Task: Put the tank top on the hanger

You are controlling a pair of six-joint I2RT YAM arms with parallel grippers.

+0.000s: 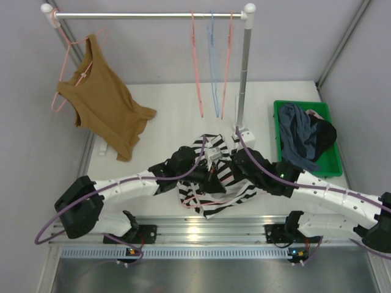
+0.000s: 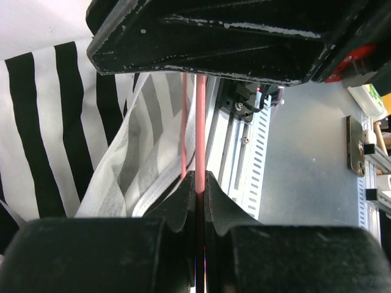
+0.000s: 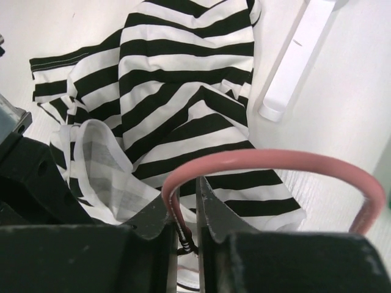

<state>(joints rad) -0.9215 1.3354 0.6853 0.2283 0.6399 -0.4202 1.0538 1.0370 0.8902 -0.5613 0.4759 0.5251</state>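
Tank top, black-and-white striped, lies crumpled on the tabletop in front of the clothes rail, close to the white foot of the rail's right post. Both arms reach in over the cloth and meet above it.

The left hand is closed narrow on a straight run of the pink hanger. The wire is pinched between its two fingers, and striped fabric bunches just beside them on the side toward the rail's foot. The right hand is also narrow. Its fingers are closed at the hanger's twisted neck, and the pink hook arches up and over beside them. From the right wrist view the tank top spreads flat toward the rail's foot, with one edge turned inside out next to the fingers.

A brown top hangs on another pink hanger at the rail's left end. Toward the rail's right end hang three bare wire hangers, a pink one, a light blue one and a second pink one. A green bin stands on the tabletop to the right of the rail's right post and holds a dark blue-grey garment.
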